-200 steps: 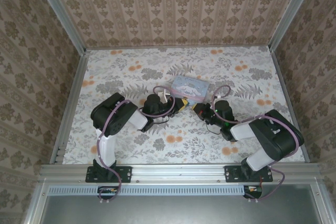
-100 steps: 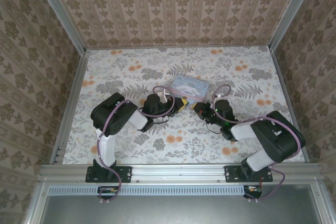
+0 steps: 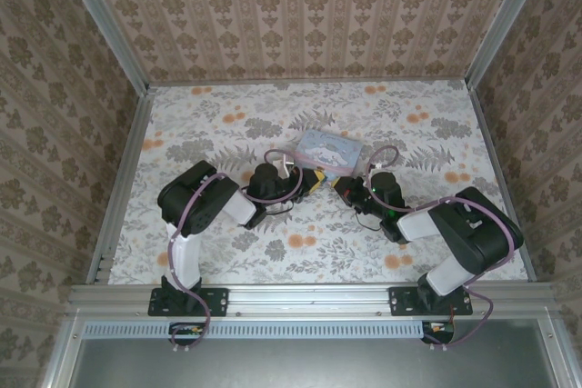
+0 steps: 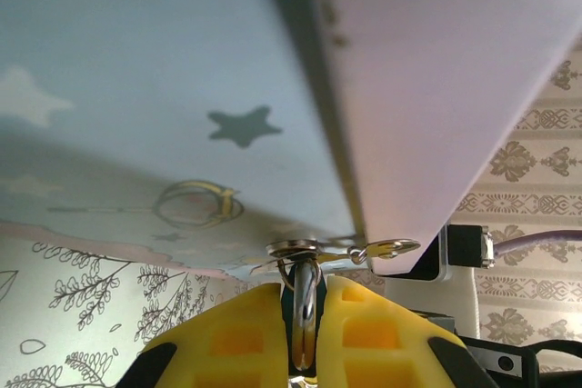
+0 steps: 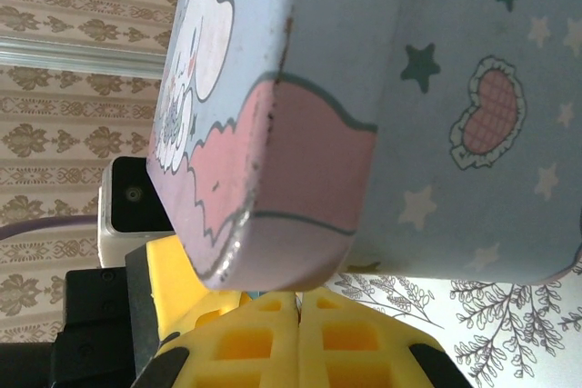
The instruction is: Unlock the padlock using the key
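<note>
I'm watching left fingers clamping metal ring at tin box edge | right fingers pressing together just beside it

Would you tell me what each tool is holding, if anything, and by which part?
The left tool pinches a metal ring by its lower end. The right tool is shut on nothing visible.

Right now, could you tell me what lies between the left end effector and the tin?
Left wrist view: a metal ring, clamped in the left end effector, reaches the edge of the tin.
</note>
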`<state>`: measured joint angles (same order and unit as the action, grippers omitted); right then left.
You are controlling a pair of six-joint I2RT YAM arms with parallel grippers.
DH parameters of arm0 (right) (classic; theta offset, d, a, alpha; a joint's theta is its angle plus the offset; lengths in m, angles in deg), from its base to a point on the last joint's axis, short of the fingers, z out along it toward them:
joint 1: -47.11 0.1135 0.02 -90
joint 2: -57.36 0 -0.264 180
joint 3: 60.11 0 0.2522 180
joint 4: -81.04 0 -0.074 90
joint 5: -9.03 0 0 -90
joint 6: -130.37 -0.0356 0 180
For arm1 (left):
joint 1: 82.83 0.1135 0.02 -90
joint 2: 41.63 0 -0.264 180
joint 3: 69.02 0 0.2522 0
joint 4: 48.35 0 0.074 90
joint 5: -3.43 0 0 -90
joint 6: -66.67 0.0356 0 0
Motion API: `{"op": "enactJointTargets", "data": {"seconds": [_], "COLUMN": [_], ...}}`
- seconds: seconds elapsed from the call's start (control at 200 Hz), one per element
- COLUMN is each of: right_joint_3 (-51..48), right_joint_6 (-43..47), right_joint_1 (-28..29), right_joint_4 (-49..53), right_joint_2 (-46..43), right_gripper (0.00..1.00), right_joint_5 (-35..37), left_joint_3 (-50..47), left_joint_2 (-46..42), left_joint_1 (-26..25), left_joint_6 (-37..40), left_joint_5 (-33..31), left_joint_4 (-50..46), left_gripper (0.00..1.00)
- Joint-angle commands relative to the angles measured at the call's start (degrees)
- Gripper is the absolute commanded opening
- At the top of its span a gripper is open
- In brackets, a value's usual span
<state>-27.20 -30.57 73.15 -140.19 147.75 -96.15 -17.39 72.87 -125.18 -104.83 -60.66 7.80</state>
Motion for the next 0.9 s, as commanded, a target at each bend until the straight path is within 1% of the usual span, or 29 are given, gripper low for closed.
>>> {"op": "enactJointTargets", "data": {"seconds": [0.0,0.24,0.47,0.67,0.895], "right_joint_3": [1.8,1.7,1.3,1.6,1.4], "right_joint_6": [-0.7,-3.8,-8.2,-7.3,-4.3], "right_joint_1": [0.3,0.4,0.4,0.0,-2.8], "right_joint_4": [-3.4,-8.0,-13.6,-13.2,-11.4], "right_joint_2": [0.6,2.7,5.5,5.5,4.1], "right_gripper": [0.00,0.00,0.00,0.00,0.00], "right_joint_5": [0.6,-0.2,-0.2,0.2,-1.0], "left_joint_3": [1.3,2.0,3.5,4.2,2.8], "left_joint_2": [-1.9,-2.8,-3.9,-4.2,-5.3], "left_joint_1": [-1.2,-2.2,-4.4,-5.7,-5.7], "left_joint_6": [-0.9,-2.9,-6.3,-8.8,-9.0], "left_joint_5": [1.2,0.2,-2.0,-2.5,-1.9], "left_joint_4": [3.5,4.0,4.1,4.3,4.2], "left_gripper": [0.00,0.00,0.00,0.00,0.00]}}
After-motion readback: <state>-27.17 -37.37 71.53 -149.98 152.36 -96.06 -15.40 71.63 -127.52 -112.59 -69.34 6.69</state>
